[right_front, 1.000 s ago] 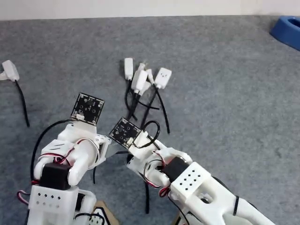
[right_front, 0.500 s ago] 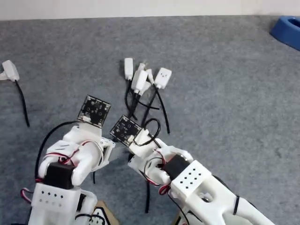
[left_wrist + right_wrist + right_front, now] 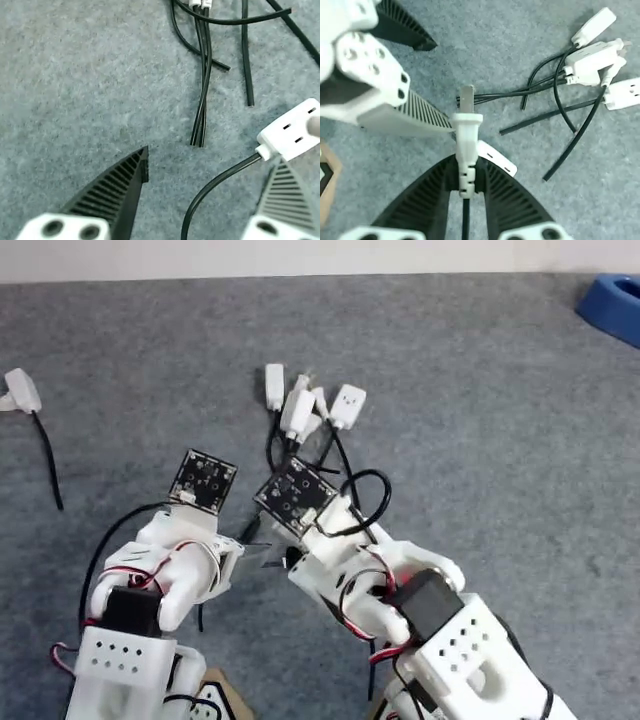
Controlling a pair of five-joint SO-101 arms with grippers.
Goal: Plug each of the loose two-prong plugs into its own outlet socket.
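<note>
My right gripper (image 3: 468, 167) is shut on a white two-prong plug (image 3: 465, 131), prongs pointing away from the wrist. A white outlet socket (image 3: 497, 157) lies on the carpet just under and beside the plug. The same socket (image 3: 290, 133) with its black cord rests by one finger (image 3: 283, 192) of my left gripper (image 3: 211, 159), which stands open over the carpet with nothing in it. In the high view both arms meet mid-table, left gripper (image 3: 252, 543) beside the right arm's wrist board (image 3: 295, 495). A tangle of white plugs and sockets (image 3: 305, 405) lies farther back.
One more white socket (image 3: 20, 390) with a black cord lies at the far left edge. A blue container (image 3: 612, 302) sits at the back right corner. Black cords (image 3: 202, 75) trail from the tangle toward the arms. Grey carpet covers the table.
The right arm has pushed forward toward the tangle, its wrist board shifting up and right. The left arm has lowered slightly.
</note>
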